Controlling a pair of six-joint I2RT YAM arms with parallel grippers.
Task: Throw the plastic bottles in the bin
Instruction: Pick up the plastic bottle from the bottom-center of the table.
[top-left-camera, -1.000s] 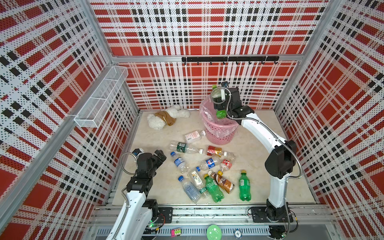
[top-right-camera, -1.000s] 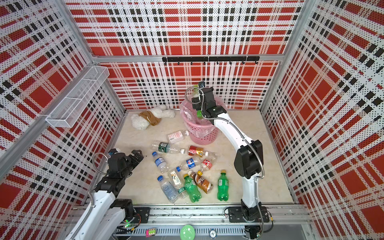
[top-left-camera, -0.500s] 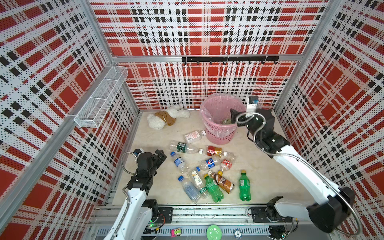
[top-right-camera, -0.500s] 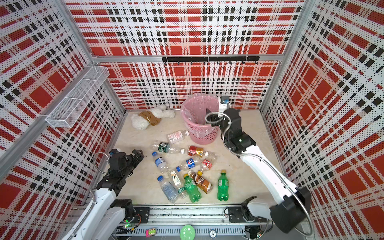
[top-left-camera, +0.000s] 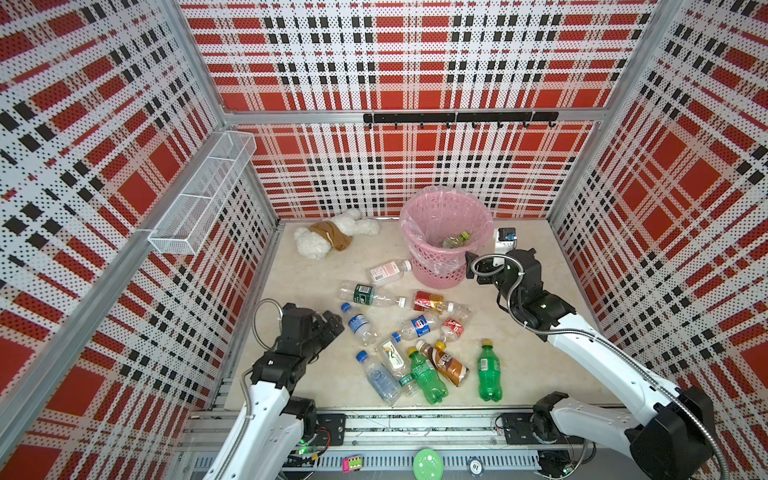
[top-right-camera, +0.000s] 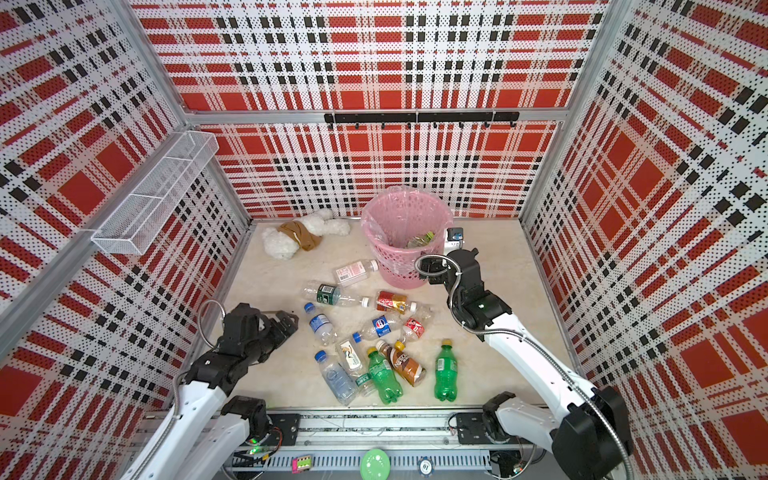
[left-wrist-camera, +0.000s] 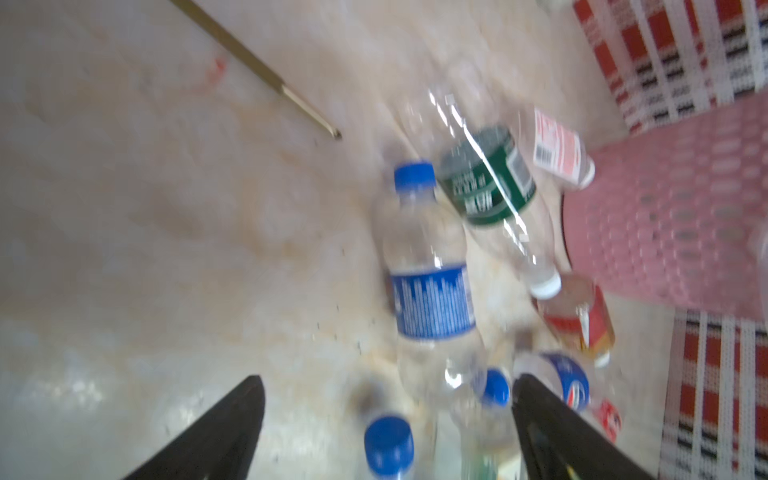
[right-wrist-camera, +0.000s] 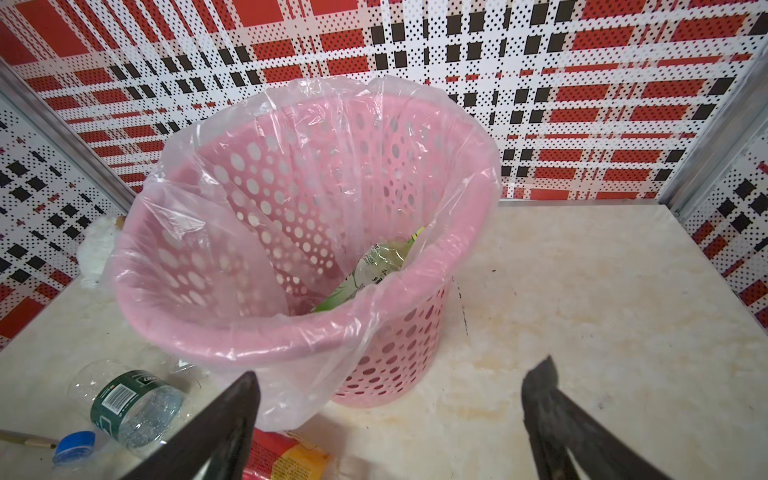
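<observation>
Our right gripper (right-wrist-camera: 399, 368), withdrawn beside the round pink plastic lattice bin (top-left-camera: 436, 270), gapes empty; its clear green-labelled bottle (right-wrist-camera: 374, 266) lies inside.

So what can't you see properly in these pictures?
- Round pink plastic bin: right wrist view, near rim hides its bottom.
- Blue-labelled clear plastic bottle: left wrist view, blur hides the label's words.
- White plush toy: both top views, brown cloth covers its middle.
</observation>
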